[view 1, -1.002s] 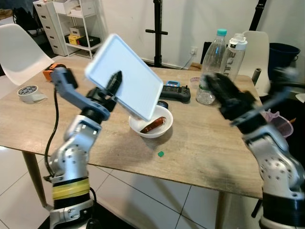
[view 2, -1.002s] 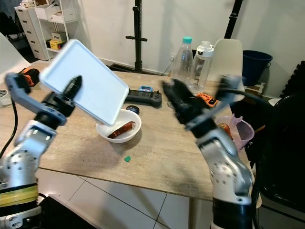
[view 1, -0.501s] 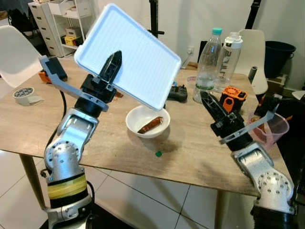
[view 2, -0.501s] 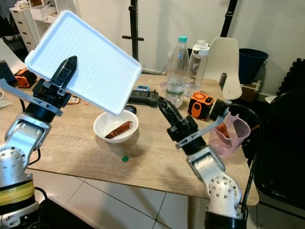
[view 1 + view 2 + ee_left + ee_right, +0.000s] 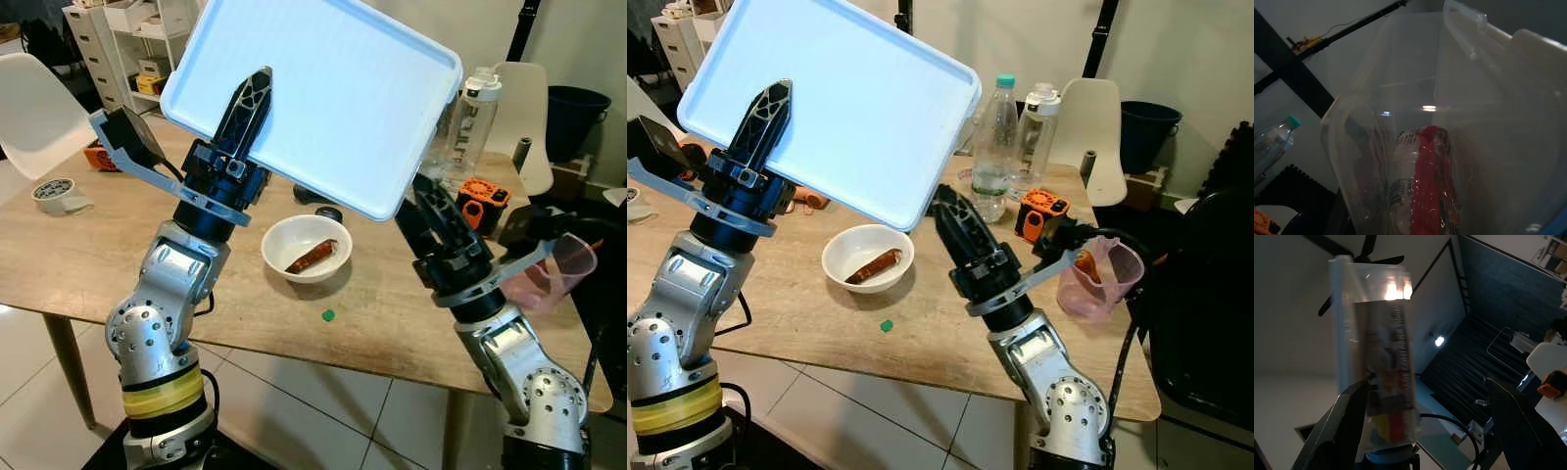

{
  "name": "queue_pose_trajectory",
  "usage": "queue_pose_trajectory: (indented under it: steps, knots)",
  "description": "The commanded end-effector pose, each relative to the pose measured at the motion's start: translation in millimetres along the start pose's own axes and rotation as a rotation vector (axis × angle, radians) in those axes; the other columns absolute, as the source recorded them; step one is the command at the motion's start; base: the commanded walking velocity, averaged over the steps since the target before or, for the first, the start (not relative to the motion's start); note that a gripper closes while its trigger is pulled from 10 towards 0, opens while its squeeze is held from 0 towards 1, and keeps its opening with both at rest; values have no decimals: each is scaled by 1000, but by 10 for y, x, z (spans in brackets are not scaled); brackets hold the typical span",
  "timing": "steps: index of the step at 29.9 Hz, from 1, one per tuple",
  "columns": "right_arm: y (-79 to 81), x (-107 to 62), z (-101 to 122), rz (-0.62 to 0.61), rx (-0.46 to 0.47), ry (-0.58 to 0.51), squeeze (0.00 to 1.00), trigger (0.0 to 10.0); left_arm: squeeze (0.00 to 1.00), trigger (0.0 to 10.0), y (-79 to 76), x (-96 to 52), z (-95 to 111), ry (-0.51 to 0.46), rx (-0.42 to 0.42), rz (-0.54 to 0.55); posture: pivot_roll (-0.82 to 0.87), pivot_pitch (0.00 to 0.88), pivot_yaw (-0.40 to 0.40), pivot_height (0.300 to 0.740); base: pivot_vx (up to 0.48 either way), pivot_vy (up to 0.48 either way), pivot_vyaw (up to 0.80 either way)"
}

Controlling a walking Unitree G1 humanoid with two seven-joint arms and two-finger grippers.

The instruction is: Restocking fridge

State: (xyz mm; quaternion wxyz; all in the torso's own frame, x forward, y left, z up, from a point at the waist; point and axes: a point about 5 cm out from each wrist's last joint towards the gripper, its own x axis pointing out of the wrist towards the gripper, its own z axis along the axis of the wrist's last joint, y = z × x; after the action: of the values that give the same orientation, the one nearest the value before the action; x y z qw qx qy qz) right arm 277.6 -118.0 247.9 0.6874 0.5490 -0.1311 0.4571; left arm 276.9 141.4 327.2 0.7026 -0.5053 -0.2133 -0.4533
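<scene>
Holds the lidded box (image 5: pixel 323 98) aloft in the left claw (image 5: pixel 250 108), well clear of the desk (image 5: pixel 59 245). Pinches it at the edge nearest the robot: one black finger lies flat across the pale blue lid, the other is hidden behind the clear body, so looks clamped shut on it rather than merely resting. Shows packets through the clear wall in the left wrist view, one with a red stripe.

Matters most where the box's free end lies from the right claw (image 5: pixel 419 201): directly ahead of and just above its fingertips, at the lower far corner. Runs long axis slantwise, from the left claw's grip away and across towards the right claw. Turns the lid face towards the robot, steeply tilted, rim outward.

Stands wide open at the right claw, gripping nothing; in its wrist view, presents the box edge-on, close beside one finger and well apart from the other. Cannot tell whether that finger already touches the wall.

Puts the right claw nearer the unsupported corner, so probably calls for a small advance along its own fingers to straddle that edge before closing.
</scene>
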Motion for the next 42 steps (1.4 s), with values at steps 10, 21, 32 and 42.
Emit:
queue_pose_trajectory:
  steps: [10, 21, 32, 42]
  knots:
    - [211, 24, 207, 83, -262, 86, 0, 10000, 0, 10000, -40, -37, 92, -16, -46, 33, -63, 69, 43, 740, 0, 0, 0]
    - [234, 105, 101, 139, -256, 203, 0, 10000, 0, 10000, -46, -46, -47, 82, -94, 39, -61, 66, 46, 740, 0, 0, 0]
    - [188, 153, 61, 157, -204, 247, 0, 10000, 0, 10000, -99, -56, -211, 251, -116, 24, -58, 76, 41, 740, 0, 0, 0]
    - [166, 76, 135, 133, -197, 271, 0, 10000, 0, 10000, -98, -127, -262, 383, -93, 36, -60, 83, 42, 740, 0, 0, 0]
